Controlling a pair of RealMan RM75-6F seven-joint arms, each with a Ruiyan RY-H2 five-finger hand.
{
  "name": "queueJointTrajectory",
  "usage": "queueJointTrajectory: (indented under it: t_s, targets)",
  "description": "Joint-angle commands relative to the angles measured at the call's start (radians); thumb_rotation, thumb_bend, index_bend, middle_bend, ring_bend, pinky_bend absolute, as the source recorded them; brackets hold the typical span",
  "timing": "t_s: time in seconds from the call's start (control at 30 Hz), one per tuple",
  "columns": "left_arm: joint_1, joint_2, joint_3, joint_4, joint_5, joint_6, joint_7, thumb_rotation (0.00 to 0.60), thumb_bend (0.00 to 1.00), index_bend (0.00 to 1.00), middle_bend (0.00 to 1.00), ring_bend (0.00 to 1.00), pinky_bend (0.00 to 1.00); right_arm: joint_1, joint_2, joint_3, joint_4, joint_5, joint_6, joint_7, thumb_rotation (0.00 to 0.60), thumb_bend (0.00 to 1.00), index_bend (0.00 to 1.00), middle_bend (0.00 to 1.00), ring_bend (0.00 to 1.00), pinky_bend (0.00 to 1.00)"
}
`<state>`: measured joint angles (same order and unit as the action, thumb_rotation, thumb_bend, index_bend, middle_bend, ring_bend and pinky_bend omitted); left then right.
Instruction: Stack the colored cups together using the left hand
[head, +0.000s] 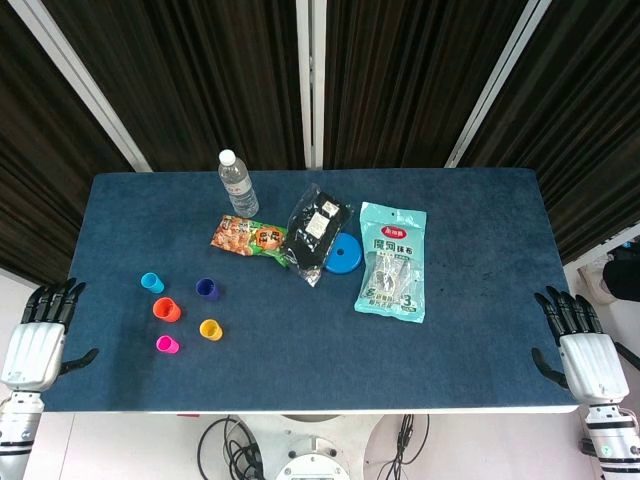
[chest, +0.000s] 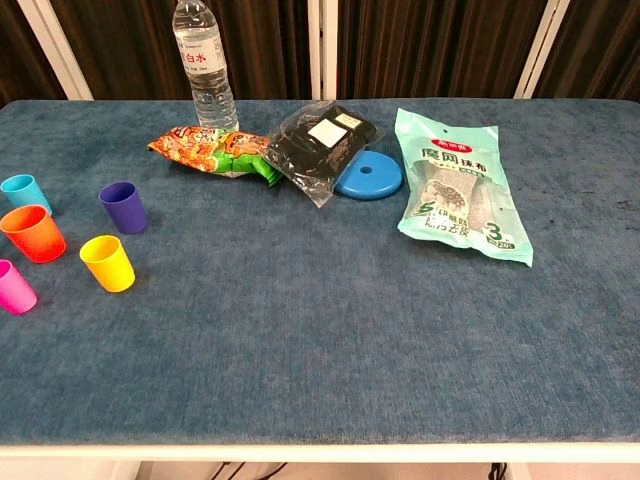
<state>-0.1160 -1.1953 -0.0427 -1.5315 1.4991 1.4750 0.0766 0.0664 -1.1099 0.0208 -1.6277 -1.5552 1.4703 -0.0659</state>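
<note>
Your left hand rests with fingers spread and nothing in it at the lower left of the head view; your right hand likewise at lower right. The cups, cyan, orange, purple, yellow and pink, stand apart on the counter's left part.

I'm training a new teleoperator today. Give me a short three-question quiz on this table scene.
1. True or false: the left hand already holds a cup.
2. How many colored cups stand on the table?
3. Which cup is nearest the snack bag? A) pink cup B) purple cup C) orange cup

Key: 1 false, its fingers are spread and empty; 2 five, all separate and upright; 3 B.
</note>
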Motion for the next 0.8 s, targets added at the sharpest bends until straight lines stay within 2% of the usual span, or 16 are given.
queueJointTrajectory:
  t_s: [0.03, 0.47, 0.63, 0.8]
  targets:
    - [-0.001, -0.001, -0.001, 0.000, -0.002, -0.002, -0.001, 0.600, 0.12, 0.02, 0.04, 0.00, 0.00, 0.002, -0.001, 0.001, 0.001, 0.000, -0.002, -0.002, 0.600, 0.31, 0.00, 0.00, 0.00, 0.00]
    - [-0.023, 0.021, -0.005, -0.052, 0.032, -0.007, 0.014, 0.600, 0.12, 0.02, 0.04, 0.00, 0.00, -0.008, 0.013, 0.002, -0.010, 0.000, 0.017, 0.006, 0.600, 0.32, 0.00, 0.00, 0.00, 0.00]
    - [-0.075, 0.044, -0.019, -0.115, 0.035, -0.072, 0.039, 0.600, 0.12, 0.02, 0.04, 0.00, 0.00, -0.010, 0.010, 0.005, -0.001, 0.026, 0.005, 0.023, 0.600, 0.32, 0.00, 0.00, 0.00, 0.00]
    - [-0.180, 0.075, -0.070, -0.223, 0.011, -0.195, 0.123, 0.600, 0.12, 0.03, 0.04, 0.00, 0.00, -0.007, 0.011, 0.008, 0.000, 0.018, 0.008, 0.012, 0.600, 0.31, 0.00, 0.00, 0.00, 0.00]
